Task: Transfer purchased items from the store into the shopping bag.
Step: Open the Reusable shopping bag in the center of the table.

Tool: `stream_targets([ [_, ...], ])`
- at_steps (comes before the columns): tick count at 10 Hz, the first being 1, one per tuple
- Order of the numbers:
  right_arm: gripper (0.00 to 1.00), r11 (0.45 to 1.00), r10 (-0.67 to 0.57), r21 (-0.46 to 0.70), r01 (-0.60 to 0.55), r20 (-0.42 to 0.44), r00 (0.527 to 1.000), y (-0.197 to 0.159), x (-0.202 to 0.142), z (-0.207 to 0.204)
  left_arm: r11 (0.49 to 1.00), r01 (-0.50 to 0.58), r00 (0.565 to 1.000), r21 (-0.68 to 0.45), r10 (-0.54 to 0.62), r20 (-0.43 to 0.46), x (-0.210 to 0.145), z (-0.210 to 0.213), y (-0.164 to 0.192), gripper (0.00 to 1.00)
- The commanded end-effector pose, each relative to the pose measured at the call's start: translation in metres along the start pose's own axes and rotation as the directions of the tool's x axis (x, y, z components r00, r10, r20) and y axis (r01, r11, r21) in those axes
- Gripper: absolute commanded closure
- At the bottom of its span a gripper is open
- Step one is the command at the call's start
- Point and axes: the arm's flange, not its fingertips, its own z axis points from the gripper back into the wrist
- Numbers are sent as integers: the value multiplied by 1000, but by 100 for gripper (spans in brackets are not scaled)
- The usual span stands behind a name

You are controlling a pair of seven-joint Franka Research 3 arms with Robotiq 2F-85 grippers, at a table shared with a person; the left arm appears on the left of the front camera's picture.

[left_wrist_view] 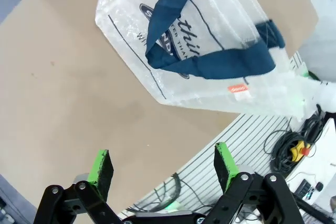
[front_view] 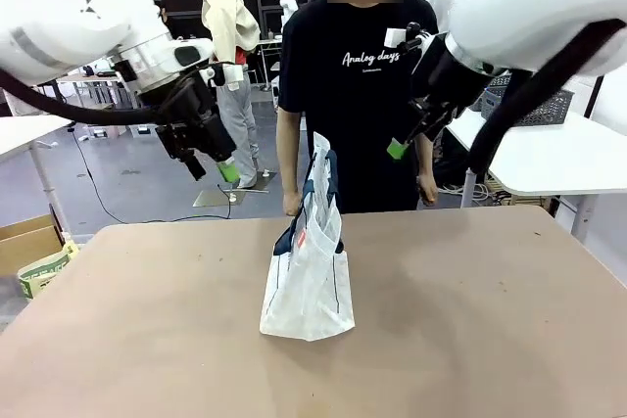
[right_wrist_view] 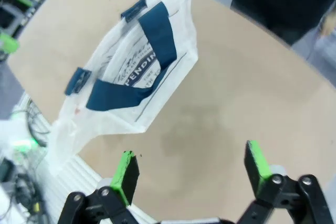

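Shopping bag (front_view: 309, 281), translucent whitish plastic with navy strap handles. Front view: it stands slumped mid-way across the tan counter (front_view: 490, 320), before the person; left gripper (front_view: 213, 169) and right gripper (front_view: 407, 144) hover on either side of it.
Left wrist view: fingers (left_wrist_view: 100, 166) spread, empty.
Right wrist view: fingers (right_wrist_view: 125, 176) spread, empty.
Judged light, floppy, slippery film; grasp at a strap (right_wrist_view: 163, 35).

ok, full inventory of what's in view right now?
translucent whitish plastic shopping bag with navy strap handles: one, upright at table centre
dark grey slotted plastic baskets: two, on white side table, far right
brown cardboard box: one, on floor, left
tan tabletop: one, under the bag
person in black T-shirt: one, far side, behind the bag
left arm's fingers: two, black with green pads, open, empty, raised
right arm's fingers: two, black with green pads, open, empty, raised
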Motion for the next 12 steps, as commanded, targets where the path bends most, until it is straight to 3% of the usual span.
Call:
stream_targets([
  [1, 0, 992, -123, 30, 126, -68, 990, -5, 39, -1, 988, -153, 988, 11, 153, -21, 25, 12, -22, 0],
  [3, 0, 985, -172, 13, 174, -100, 980, -8, 62, -11, 978, -209, 977, -4, 209, -31, 35, 9, -32, 0],
  [5, 0, 978, -179, 88, 191, -132, 975, -13, 72, -27, 981, -180, 982, -79, 174, -70, 49, -5, -39, 0],
  [6, 0, 988, -150, 15, 152, -99, 984, -9, 56, -13, 980, -197, 980, -14, 197, -24, 32, 5, -37, 0],
  [9, 0, 986, -158, 30, 162, -111, 981, -10, 66, -21, 979, -199, 979, -35, 198, -40, 40, -3, -39, 0],
  [12, 0, 951, -284, 88, 296, -126, 950, -7, 72, -53, 971, -236, 971, -30, 234, -52, 51, -15, -60, 0],
])
